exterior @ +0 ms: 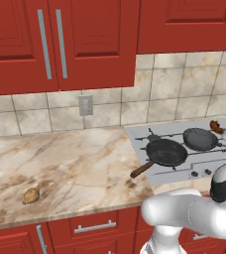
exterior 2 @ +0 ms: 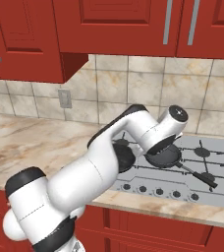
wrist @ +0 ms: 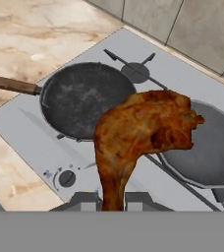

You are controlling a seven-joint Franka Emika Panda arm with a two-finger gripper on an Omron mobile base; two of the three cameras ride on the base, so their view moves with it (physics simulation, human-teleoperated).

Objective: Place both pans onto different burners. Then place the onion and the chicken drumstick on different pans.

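The chicken drumstick (wrist: 138, 133) is held by its thin bone end in the gripper (wrist: 111, 199), the jaws pinched narrow on it, above the cooktop (wrist: 30, 128) between the wood-handled pan (wrist: 82, 101) and the smaller grey pan (wrist: 207, 147). If released here, it could be dropped onto the grate between them.

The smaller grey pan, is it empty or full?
Empty: the smaller grey pan shows bare; the chicken drumstick hangs above, gripped.
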